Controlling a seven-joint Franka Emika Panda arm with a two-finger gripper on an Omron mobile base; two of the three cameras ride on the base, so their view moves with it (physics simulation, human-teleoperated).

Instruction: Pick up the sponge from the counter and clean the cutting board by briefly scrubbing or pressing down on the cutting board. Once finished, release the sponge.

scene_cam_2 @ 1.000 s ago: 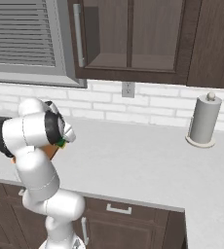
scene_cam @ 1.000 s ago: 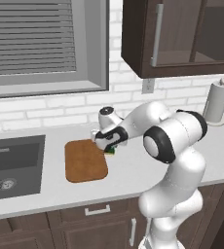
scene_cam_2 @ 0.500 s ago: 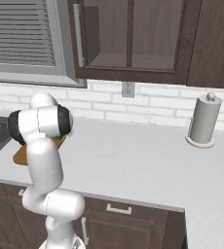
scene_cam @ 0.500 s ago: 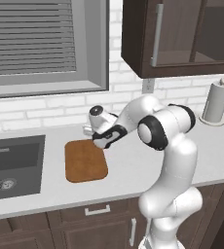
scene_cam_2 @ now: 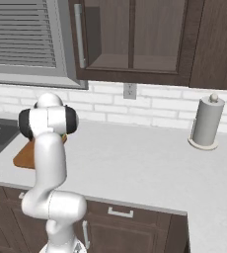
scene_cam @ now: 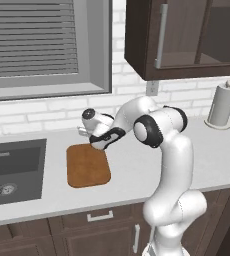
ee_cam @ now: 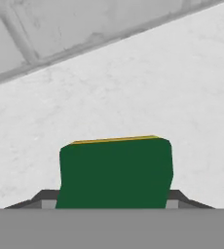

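The sponge (ee_cam: 115,170), its green face towards the camera and a thin yellow edge on top, sits between my gripper (ee_cam: 111,200) fingers, which are shut on it. In the left base view my gripper (scene_cam: 97,142) hangs at the far right corner of the brown cutting board (scene_cam: 87,167), which lies flat on the light counter (scene_cam: 137,170). In the right base view my own arm covers most of the cutting board (scene_cam_2: 22,156). Whether the sponge touches the board I cannot tell.
A dark sink (scene_cam: 12,170) is set into the counter left of the board. A paper towel roll (scene_cam: 222,105) stands at the far right by the brick wall. Dark wall cabinets (scene_cam: 187,35) hang above the arm's reach.
My hand has swung left along the back of the counter with the sponge in it, from right of the board to its far right corner. The board has not moved.
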